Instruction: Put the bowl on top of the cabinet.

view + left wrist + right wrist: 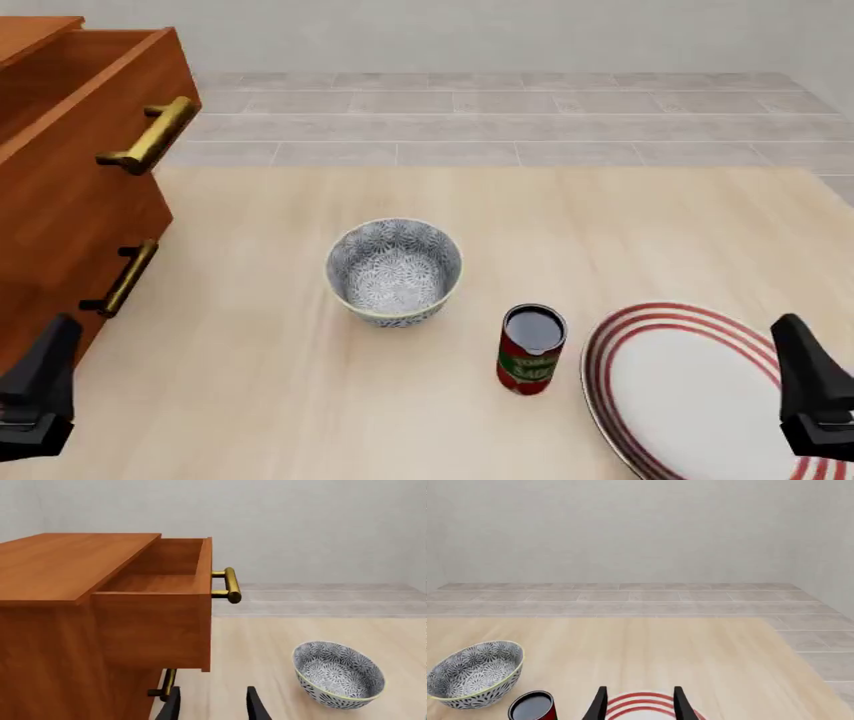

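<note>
Left gripper (213,706) released, two dark fingers parted with bare table showing between them, holding nothing, touching nothing; in front view it sits low at the bottom left corner, just beside the cabinet's lower front. Right gripper (639,705) also released and empty, fingers apart, hovering over the plate (694,390) at bottom right of front view.

Bowl (395,271) stands upright on the table (601,240), centre of front view, clear of both grippers; round, deep, dense blue-grey floral print inside and out, pale yellowish rim. Can (531,349) upright just right and below of the bowl, red-green label, dark top, near the plate edge. Plate flat, white, red rings.

Cabinet (60,200) at upper left, reddish-brown wood grain, top drawer (160,605) pulled out, brass bar handles (147,135). Table light wood
</note>
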Controlling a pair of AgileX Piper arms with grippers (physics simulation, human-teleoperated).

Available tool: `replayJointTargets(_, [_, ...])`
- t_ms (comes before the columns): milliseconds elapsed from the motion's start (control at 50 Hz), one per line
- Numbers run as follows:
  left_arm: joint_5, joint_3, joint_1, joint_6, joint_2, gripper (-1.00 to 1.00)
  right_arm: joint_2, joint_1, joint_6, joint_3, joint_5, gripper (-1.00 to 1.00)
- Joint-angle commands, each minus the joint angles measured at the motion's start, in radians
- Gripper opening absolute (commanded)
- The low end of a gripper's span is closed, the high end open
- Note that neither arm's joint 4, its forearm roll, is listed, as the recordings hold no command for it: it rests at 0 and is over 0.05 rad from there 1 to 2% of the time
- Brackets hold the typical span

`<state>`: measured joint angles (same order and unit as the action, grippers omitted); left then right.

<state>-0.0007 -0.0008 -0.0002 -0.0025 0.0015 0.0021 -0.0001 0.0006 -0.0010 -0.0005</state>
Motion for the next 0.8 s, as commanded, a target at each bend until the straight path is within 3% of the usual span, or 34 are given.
replayJointTargets(20, [-0.010, -0.001, -0.009, -0.030, 0.014, 1.00, 0.006, 0.000, -0.001, -0.003, -0.003, 1.00])
replayJointTargets(460, [-0.002, -0.025, -0.040, -0.022, 0.006, 1.00, 0.004, 0.000, 0.002, -0.003, 0.001, 1.00])
replayJointTargets(660, [0.070, -0.167, -0.059, 0.017, 0.011, 1.00, 0.004, 0.000, 0.002, -0.003, 0.001, 1.00])
replayJointTargets(800, [0.110, -0.245, -0.123, 0.016, 0.038, 1.00, 0.002, 0.000, 0.000, -0.003, 0.001, 1.00])
